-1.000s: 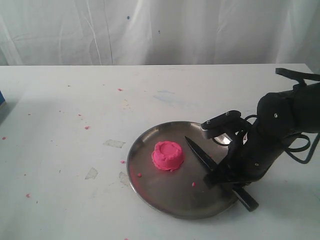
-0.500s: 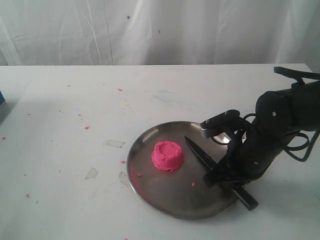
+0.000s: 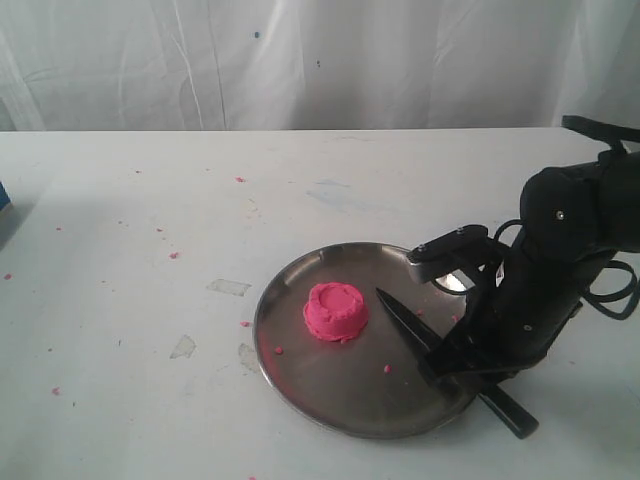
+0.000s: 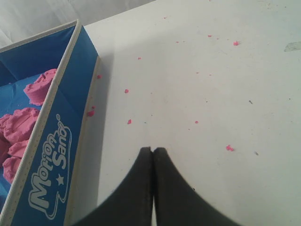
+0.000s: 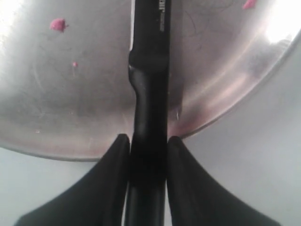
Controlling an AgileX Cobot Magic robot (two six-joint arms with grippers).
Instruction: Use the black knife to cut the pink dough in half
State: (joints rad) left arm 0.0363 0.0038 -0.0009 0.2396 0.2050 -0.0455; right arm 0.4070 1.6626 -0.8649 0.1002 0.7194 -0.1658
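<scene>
The pink dough (image 3: 336, 311), a round dimpled mound, sits whole on the left half of the steel plate (image 3: 330, 400). The black knife (image 3: 408, 322) lies slanted over the plate's right side, its tip pointing at the dough, a short gap away. My right gripper (image 3: 452, 362) is shut on the knife's handle at the plate's rim; in the right wrist view both fingers (image 5: 113, 183) press the handle (image 5: 148, 155) and the blade (image 5: 150, 28) runs over the plate (image 5: 70, 117). My left gripper (image 4: 153, 149) is shut on nothing, over bare table, outside the exterior view.
A blue sand box (image 4: 56, 155) holding pink lumps (image 4: 40, 87) lies beside the left gripper. Tiny pink crumbs (image 3: 386, 368) dot the plate and the white table (image 3: 150, 250). A white curtain hangs behind the table's far edge.
The right arm and the knife have shifted slightly to the right and toward the front edge, the tip staying a short gap from the dough. The dough has not moved.
</scene>
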